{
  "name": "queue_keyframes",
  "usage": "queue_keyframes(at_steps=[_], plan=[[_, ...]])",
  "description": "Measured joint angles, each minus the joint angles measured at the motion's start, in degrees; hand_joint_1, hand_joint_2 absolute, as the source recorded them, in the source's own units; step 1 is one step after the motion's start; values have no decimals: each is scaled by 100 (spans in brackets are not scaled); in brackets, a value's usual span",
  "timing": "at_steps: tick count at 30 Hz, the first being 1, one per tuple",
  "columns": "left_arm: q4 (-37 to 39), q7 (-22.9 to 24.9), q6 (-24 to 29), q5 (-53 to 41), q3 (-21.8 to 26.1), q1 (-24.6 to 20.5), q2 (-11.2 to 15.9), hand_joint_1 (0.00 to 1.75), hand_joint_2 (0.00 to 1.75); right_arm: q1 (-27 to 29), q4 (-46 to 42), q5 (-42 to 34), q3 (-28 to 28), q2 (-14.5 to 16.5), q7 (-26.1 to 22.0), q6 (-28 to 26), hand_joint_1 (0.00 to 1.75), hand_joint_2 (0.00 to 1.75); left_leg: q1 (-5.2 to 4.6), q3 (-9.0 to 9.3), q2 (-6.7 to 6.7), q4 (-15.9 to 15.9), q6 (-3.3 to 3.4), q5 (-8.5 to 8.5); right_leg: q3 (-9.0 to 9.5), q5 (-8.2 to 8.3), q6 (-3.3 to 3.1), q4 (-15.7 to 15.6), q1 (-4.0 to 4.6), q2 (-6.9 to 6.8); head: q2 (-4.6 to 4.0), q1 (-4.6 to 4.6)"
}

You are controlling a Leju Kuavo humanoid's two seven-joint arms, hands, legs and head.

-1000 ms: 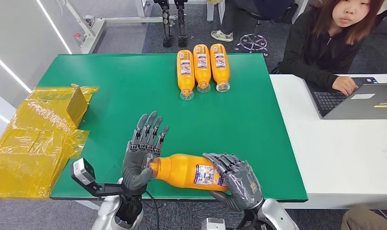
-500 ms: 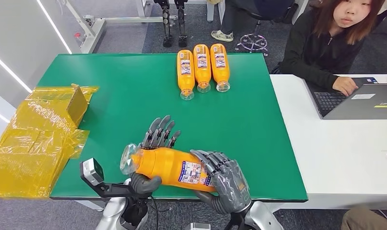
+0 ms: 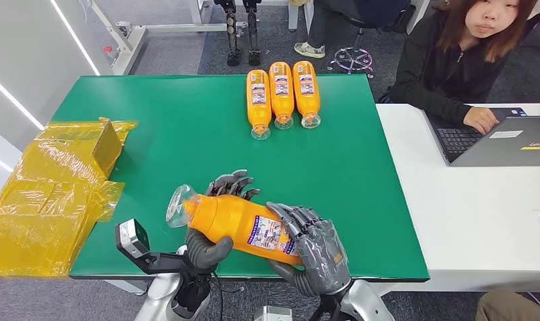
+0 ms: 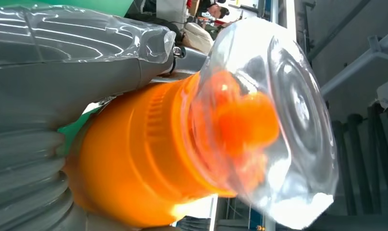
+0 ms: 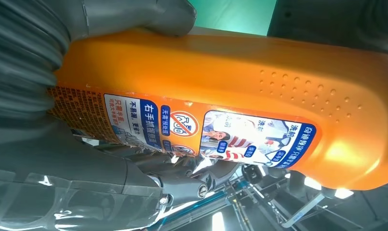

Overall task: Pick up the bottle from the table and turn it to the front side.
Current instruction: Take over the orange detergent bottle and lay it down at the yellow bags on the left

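An orange bottle [image 3: 237, 224] with a clear cap [image 3: 178, 206] and a blue and white label [image 3: 270, 237] is held off the green table [image 3: 153, 134] near its front edge, cap end toward the left. My left hand [image 3: 217, 221] grips its neck end, fingers wrapped behind and thumb below. My right hand [image 3: 314, 247] grips its base end. The left wrist view has the clear cap [image 4: 273, 125] and orange neck [image 4: 143, 159] close up. In the right wrist view the bottle [image 5: 240, 77] and its label [image 5: 182, 127] lie against the hand.
Three more orange bottles [image 3: 281, 90] lie side by side at the table's far edge. Yellow plastic bags [image 3: 49, 194] cover the left side. A person [image 3: 464, 53] sits at a white table [image 3: 481, 214] on the right with a laptop [image 3: 501, 144].
The bottle moved left and lifted, base end rising. My left hand, open against the cap before, has wrapped around the neck. My right hand came left with the base.
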Motion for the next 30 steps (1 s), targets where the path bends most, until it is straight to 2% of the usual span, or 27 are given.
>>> queue_keyframes(at_steps=[13, 15, 17, 19, 30], plan=[[2, -13, 130, 57, -15, -119, 11, 175, 175, -14, 0, -78, -14, 159, 8, 336, 175, 175, 0, -1, 0, 0, 0, 0, 0, 0, 0, 0, 0, 0, -1, 0], [2, -14, 132, 62, -15, -131, 12, 175, 175, -23, 0, -100, -21, 179, 8, 372, 153, 175, 0, -1, 0, 0, 0, 0, 0, 0, 0, 0, 0, 0, -1, 0], [5, -17, 133, 66, -15, -144, 14, 175, 175, -34, 0, -107, -31, 203, 11, 410, 65, 175, 0, -1, 0, 0, 0, 0, 0, 0, 0, 0, 0, 0, 0, 0], [13, -26, 133, 69, -15, -161, 15, 175, 175, -40, 1, -112, -46, 240, 24, 469, 0, 175, 0, -1, 0, 0, 0, 0, 0, 0, 0, 0, 0, 0, 0, 0], [218, -66, 115, 71, -37, -323, -31, 175, 175, -30, -1, -37, -45, 449, 16, 545, 0, 175, 0, -1, 1, 0, 0, 0, 0, 0, 0, 0, 0, 0, -1, 0]])
